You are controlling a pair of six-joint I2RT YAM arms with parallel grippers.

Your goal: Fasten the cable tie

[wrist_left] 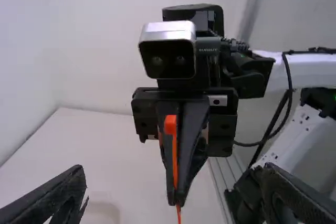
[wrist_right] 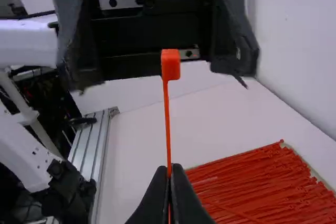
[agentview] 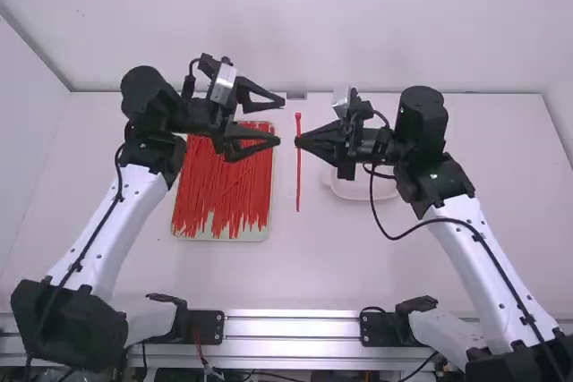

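Note:
A single red cable tie (agentview: 298,167) hangs upright above the table's middle. My right gripper (agentview: 301,140) is shut on its strap a little below the square head (wrist_right: 170,65); the strap (wrist_right: 167,124) rises from between my closed fingertips (wrist_right: 169,170). Facing it from the left, my left gripper (agentview: 279,121) stands wide open with nothing in it. Its fingers (wrist_left: 58,198) stop just short of the tie. The tie sits just in front of the open jaws, not between them as far as I can tell.
A flat tray (agentview: 265,232) piled with dozens of loose red cable ties (agentview: 224,185) lies under the left gripper; the pile (wrist_right: 257,182) spreads to the left of the held tie. A shallow white dish (agentview: 363,191) sits under the right wrist. White walls close in at the back and the sides.

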